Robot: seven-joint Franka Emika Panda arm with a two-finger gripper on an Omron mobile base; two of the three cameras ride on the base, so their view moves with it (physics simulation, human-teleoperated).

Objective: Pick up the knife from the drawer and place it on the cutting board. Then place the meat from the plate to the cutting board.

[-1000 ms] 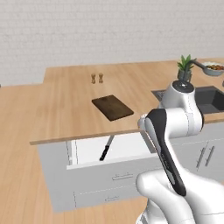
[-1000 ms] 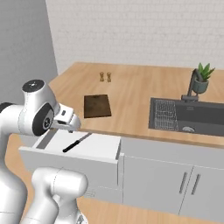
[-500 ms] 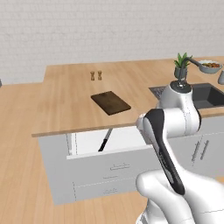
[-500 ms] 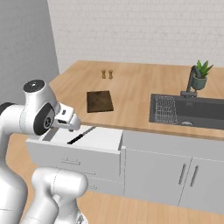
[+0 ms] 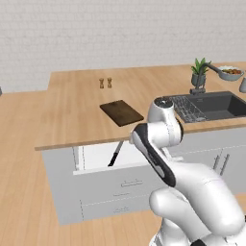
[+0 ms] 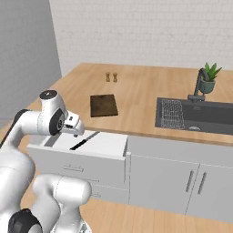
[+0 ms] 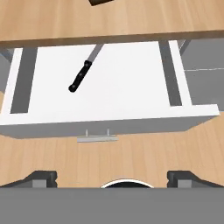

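With the drawer [image 7: 109, 87] pulled out and the knife [image 7: 83, 72] lying aslant inside, blade partly under the worktop [image 5: 77, 110], the tool [image 7: 111, 177] hangs spread wide and empty above, and must next descend onto the black handle.

No readable text anywhere

The drawer [image 7: 109, 113] front, the cutting board [image 5: 121, 112], the knife [image 7: 81, 75] handle and the counter [image 5: 72, 115] all carry plain surfaces (no label, brand, number or sign can be read).
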